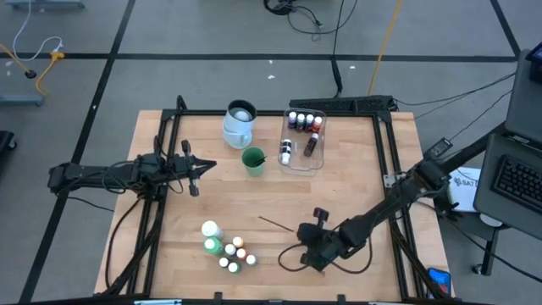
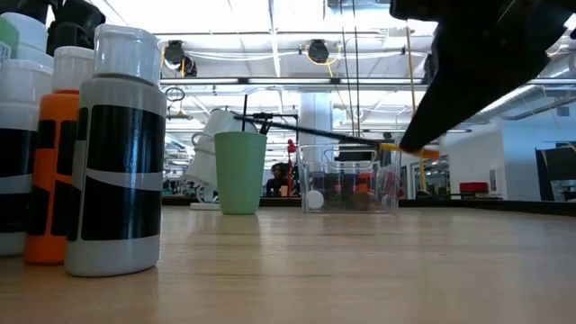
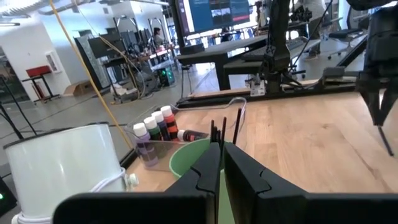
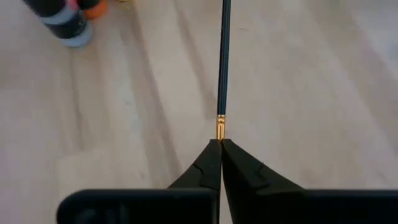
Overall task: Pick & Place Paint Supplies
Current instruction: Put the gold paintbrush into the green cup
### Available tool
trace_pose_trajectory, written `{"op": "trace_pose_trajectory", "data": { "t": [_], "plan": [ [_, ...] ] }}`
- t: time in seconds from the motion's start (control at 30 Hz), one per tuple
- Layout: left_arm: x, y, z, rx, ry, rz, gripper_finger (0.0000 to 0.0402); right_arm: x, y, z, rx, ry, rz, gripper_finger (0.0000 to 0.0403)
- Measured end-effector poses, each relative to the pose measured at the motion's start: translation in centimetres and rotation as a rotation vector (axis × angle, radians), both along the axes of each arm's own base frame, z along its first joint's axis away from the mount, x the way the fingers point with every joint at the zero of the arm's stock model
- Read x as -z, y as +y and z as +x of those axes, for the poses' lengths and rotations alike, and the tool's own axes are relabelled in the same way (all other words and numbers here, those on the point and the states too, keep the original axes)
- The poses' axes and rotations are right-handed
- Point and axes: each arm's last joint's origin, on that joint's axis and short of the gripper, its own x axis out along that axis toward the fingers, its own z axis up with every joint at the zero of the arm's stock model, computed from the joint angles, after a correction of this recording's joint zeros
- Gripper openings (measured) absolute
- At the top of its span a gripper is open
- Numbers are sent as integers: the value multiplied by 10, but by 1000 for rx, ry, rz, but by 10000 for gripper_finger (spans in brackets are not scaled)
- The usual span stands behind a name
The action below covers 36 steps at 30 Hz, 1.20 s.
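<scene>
My right gripper (image 1: 298,231) is low over the near middle of the table, shut on a thin dark-handled brush (image 1: 275,224). The brush sticks out leftward toward the cluster of tiny paint bottles (image 1: 229,250) and the two larger white and green bottles (image 1: 212,235). Those all stand on the near-left wood. More tiny bottles stand or lie in the clear tub (image 1: 302,140). At least three brushes (image 3: 238,124) stand in the green cup (image 1: 252,159). My left gripper (image 1: 196,169) is shut and holds nothing; it hovers left of the cup. My right gripper pinches the brush between its two fingertips, right at the gold ferrule (image 4: 220,129). The fingers slant down from the table's right. The dark handle (image 4: 224,62) runs on from them, at an angle to the fingers. In the low view the brush (image 2: 315,130) is lifted clear of the table.
The pale-blue jug (image 1: 240,124) stands at the far middle beside the green cup, with the tub to its right. Bare wood lies between the cup and the bottle cluster. A black frame (image 1: 385,144) borders the table's left and right sides.
</scene>
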Motion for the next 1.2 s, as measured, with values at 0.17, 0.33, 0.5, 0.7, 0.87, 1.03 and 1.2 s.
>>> {"op": "trace_pose_trajectory", "data": {
  "t": [0.17, 0.33, 0.5, 0.7, 0.87, 1.03, 1.2],
  "plan": [
    [-8, -2, 0, 85, -97, -50, 26, -28, -9, 10, -51, -166, -119, 0],
    [-9, -13, 3, 376, -98, -25, 26, -39, -41, 42, -198, -279, -144, 0],
    [-15, -21, 8, 462, -160, 7, 26, -57, -73, 67, -433, -565, -143, 0],
    [-14, -30, 12, 522, -163, 110, 52, -67, -96, 75, -533, -750, -178, 0],
    [-18, -36, 12, 590, -205, 91, 129, -56, -112, 85, -500, -756, -204, 0],
    [-19, -41, 14, 618, -230, 95, 216, -39, -128, 95, -519, -734, -185, 0],
    [-16, -44, 19, 645, -222, 132, 256, -27, -138, 105, -506, -741, -220, 0]
  ]
}}
